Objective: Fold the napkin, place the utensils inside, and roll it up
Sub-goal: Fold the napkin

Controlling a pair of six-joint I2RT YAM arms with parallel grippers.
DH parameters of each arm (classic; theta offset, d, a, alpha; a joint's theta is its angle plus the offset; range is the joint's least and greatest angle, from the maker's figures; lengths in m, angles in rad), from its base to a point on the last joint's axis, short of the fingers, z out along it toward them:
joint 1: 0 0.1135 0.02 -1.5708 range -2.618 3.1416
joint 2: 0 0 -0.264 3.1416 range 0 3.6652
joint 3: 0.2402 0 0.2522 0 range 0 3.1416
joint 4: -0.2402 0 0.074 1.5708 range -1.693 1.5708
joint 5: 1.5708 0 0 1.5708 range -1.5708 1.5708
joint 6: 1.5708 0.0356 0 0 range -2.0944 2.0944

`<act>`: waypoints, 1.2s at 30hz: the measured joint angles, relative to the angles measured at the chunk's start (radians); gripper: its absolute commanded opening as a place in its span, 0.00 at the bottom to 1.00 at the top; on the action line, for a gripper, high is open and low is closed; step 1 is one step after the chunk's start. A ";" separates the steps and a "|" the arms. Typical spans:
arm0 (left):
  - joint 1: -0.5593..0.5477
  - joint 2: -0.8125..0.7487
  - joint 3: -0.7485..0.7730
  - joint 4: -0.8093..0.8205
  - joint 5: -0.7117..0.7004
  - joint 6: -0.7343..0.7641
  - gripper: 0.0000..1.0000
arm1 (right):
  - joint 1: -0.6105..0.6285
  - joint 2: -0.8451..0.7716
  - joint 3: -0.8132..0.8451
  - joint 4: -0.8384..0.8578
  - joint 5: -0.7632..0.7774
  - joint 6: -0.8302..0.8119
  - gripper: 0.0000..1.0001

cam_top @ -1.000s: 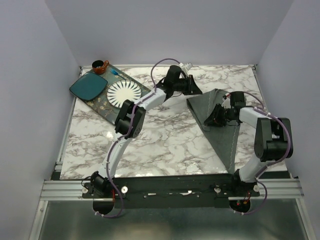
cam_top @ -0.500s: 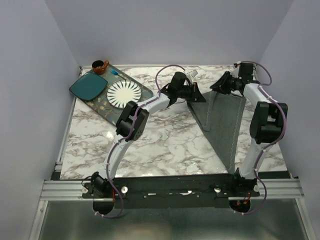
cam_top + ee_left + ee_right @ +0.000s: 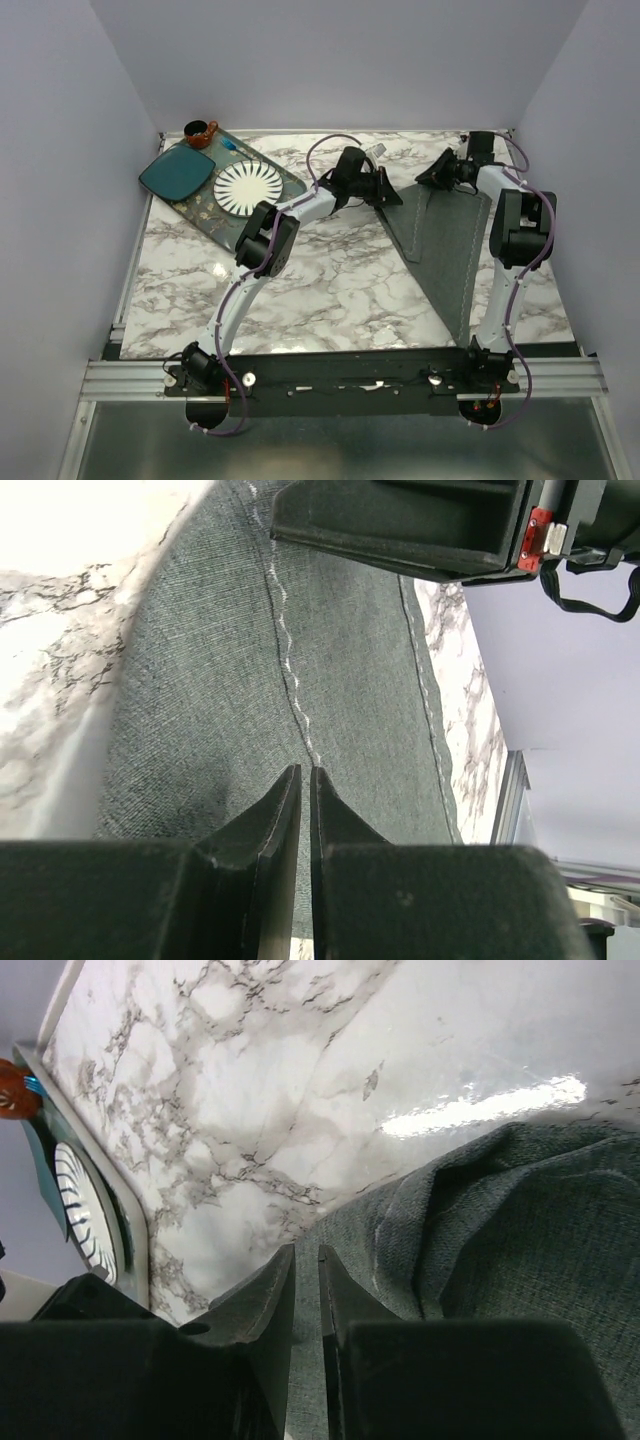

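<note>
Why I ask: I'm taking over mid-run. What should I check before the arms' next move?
1. Hold of the left fingers on the napkin: ok, shut on the cloth at a seam.
2. Hold of the right fingers: ok, they appear shut on the napkin's far edge.
3. First fold of the napkin: ok, it shows as a triangle in the top view.
4. Fold lying flat: not ok, cloth is bunched beside the right fingers.
5. Whereabouts of the utensils: ok, blue ones show on the tray beside the brown mug.
6. Clearance of the white plate from the napkin: ok, it sits far left on the table.
</note>
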 measured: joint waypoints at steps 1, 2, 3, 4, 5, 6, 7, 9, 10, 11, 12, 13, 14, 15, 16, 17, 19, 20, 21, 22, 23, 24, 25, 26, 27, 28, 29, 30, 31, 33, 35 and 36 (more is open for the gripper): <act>0.000 0.000 -0.002 0.002 0.000 0.000 0.16 | -0.003 0.001 0.000 -0.001 0.009 0.001 0.23; 0.001 0.000 -0.006 0.003 0.000 0.000 0.15 | -0.004 0.003 0.000 -0.003 0.020 0.002 0.23; 0.001 0.000 -0.008 0.003 0.000 0.000 0.15 | -0.006 0.004 0.000 -0.004 0.026 0.002 0.23; 0.001 0.000 -0.013 0.003 0.000 0.000 0.15 | -0.008 0.008 0.000 -0.006 0.034 0.003 0.23; 0.001 0.000 -0.017 0.002 0.000 0.000 0.15 | -0.011 0.011 0.000 -0.006 0.037 0.005 0.24; 0.001 0.000 -0.022 0.002 0.000 0.000 0.15 | -0.014 0.016 0.000 -0.012 0.044 0.010 0.24; 0.001 0.000 -0.025 0.002 0.000 0.000 0.15 | -0.018 0.020 0.000 -0.020 0.055 0.013 0.24; 0.001 0.000 -0.030 0.002 0.000 0.001 0.15 | -0.024 0.029 0.006 -0.051 0.075 0.024 0.24; 0.001 0.000 -0.031 0.002 0.000 0.001 0.15 | -0.026 0.036 0.013 -0.067 0.082 0.027 0.23; 0.001 0.000 -0.032 0.002 0.000 0.001 0.15 | -0.027 0.041 0.021 -0.079 0.086 0.029 0.23; 0.001 0.000 -0.032 0.003 0.000 0.001 0.15 | -0.031 0.050 0.035 -0.095 0.089 0.030 0.23; 0.001 0.000 -0.032 0.003 0.000 0.001 0.16 | -0.032 0.061 0.052 -0.109 0.092 0.031 0.24; 0.001 0.000 -0.032 0.003 0.000 0.001 0.17 | -0.034 0.068 0.062 -0.118 0.095 0.032 0.24; 0.001 0.000 -0.032 0.002 0.000 0.001 0.18 | -0.036 0.071 0.066 -0.125 0.099 0.035 0.24; 0.001 0.000 -0.032 0.002 0.000 0.001 0.19 | -0.037 0.072 0.066 -0.132 0.102 0.037 0.24; 0.001 0.000 -0.032 0.002 0.000 0.001 0.20 | -0.039 0.072 0.068 -0.140 0.105 0.038 0.25; 0.001 0.000 -0.031 0.001 0.000 0.002 0.25 | -0.041 0.076 0.074 -0.150 0.106 0.038 0.27; 0.001 0.000 -0.027 -0.003 0.000 0.002 0.27 | -0.042 0.080 0.083 -0.159 0.104 0.038 0.27; 0.001 0.000 -0.026 -0.005 0.001 0.001 0.28 | -0.043 0.088 0.096 -0.167 0.098 0.036 0.28; 0.001 -0.001 -0.023 -0.009 0.001 0.002 0.33 | -0.045 0.093 0.106 -0.173 0.094 0.034 0.30; 0.000 -0.003 -0.023 -0.012 0.001 0.002 0.35 | -0.047 0.099 0.123 -0.187 0.092 0.025 0.31; 0.000 -0.010 -0.023 -0.023 0.001 0.002 0.36 | -0.049 0.102 0.144 -0.211 0.090 0.005 0.34; -0.001 -0.012 -0.023 -0.026 0.001 0.000 0.40 | -0.050 0.102 0.151 -0.222 0.091 -0.002 0.41; -0.003 -0.025 -0.026 -0.035 0.000 0.004 0.42 | -0.052 0.096 0.159 -0.234 0.092 -0.011 0.44; -0.005 -0.037 -0.031 -0.041 0.000 0.005 0.43 | -0.052 0.076 0.156 -0.255 0.111 -0.031 0.47; -0.013 -0.063 -0.048 -0.047 -0.006 0.014 0.45 | -0.054 0.042 0.143 -0.286 0.139 -0.048 0.50; -0.023 -0.100 -0.077 -0.054 -0.017 0.029 0.46 | -0.054 -0.005 0.126 -0.327 0.167 -0.063 0.50; -0.037 -0.135 -0.101 -0.060 -0.027 0.043 0.46 | -0.054 -0.060 0.113 -0.372 0.204 -0.081 0.51; -0.053 -0.171 -0.126 -0.061 -0.040 0.058 0.46 | -0.054 -0.100 0.105 -0.401 0.226 -0.092 0.52; -0.097 -0.245 -0.174 -0.061 -0.055 0.082 0.44 | -0.054 -0.242 0.072 -0.461 0.287 -0.122 0.52; -0.159 -0.319 -0.229 -0.053 -0.072 0.115 0.25 | -0.056 -0.388 0.007 -0.488 0.340 -0.140 0.55; -0.193 -0.355 -0.263 -0.053 -0.085 0.142 0.20 | -0.058 -0.467 -0.042 -0.497 0.370 -0.150 0.56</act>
